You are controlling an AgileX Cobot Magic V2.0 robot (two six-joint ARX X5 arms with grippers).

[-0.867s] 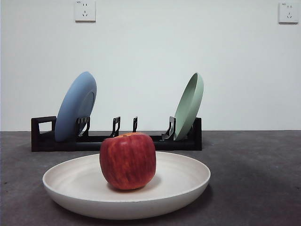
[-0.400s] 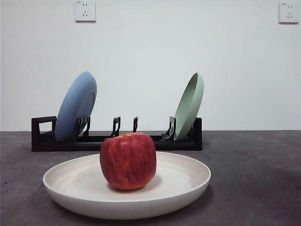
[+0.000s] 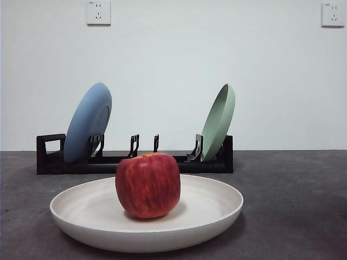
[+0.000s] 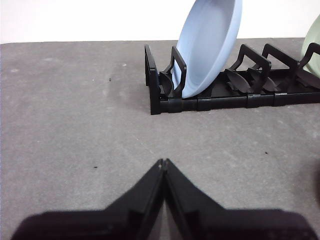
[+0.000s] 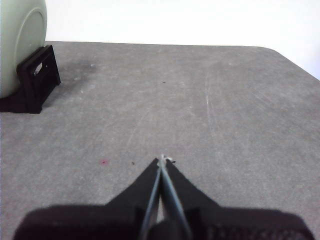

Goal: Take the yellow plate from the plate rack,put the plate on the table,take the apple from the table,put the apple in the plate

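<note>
Nothing has moved since the earlier frames: the apple (image 3: 147, 184) sits as it did, upright in the middle of the yellow plate (image 3: 217, 208), which lies flat on the bench (image 3: 303, 206), so I judge the task done. Neither thing shows between my fingers; both lie out of sight of my wrists. Should I need the apple again, I judge it firm, smooth and a little slippery, light enough for one hand, best pinched across its widest sides. The plate looks stiff and shallow, so its raised rim is the place to take it. Beyond it stands the plate rack (image 3: 49, 157), holding a blue plate (image 3: 87, 123) at the handle end and a green plate (image 3: 218, 122) at the other, the middle slots bare. My left fingers (image 4: 163, 163) are pressed together on nothing, near the rack's handle end. My right fingers (image 5: 161, 159) are likewise closed and empty, over bare bench beside the rack's far end.
</note>
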